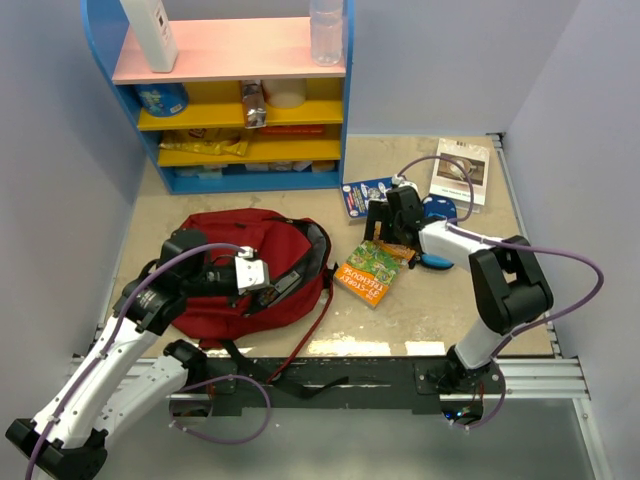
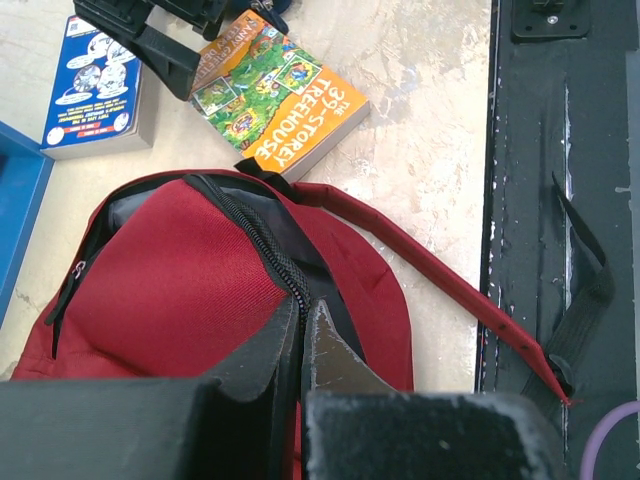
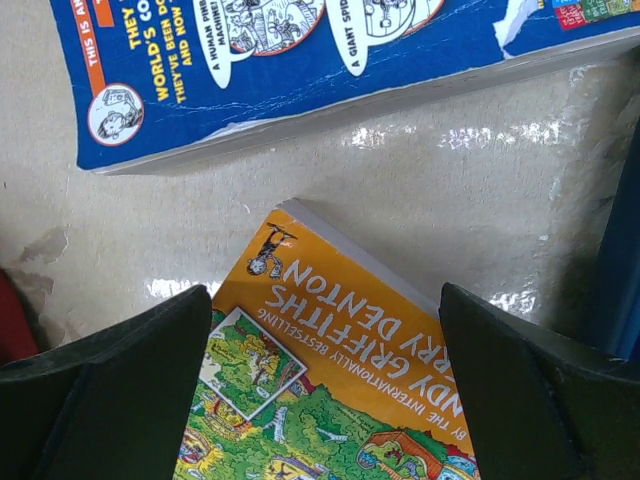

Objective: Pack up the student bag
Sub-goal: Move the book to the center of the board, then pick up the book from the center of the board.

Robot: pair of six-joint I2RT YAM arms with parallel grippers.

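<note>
Our left jaws pinch the zipper edge of the dark red, unzipped student bag point(image 2: 170, 290); right jaws gape empty above an orange book point(image 3: 330, 400)

Lab test booth: plain grey walls point(image 1: 50, 150) enclose table point(image 1: 440, 310) and blue shelf point(image 1: 225, 50).

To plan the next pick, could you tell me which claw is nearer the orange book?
Right. The right claw hovers open over the orange book, fingers either side of it; the left claw is at the student bag, shut on its zipper edge.
</note>
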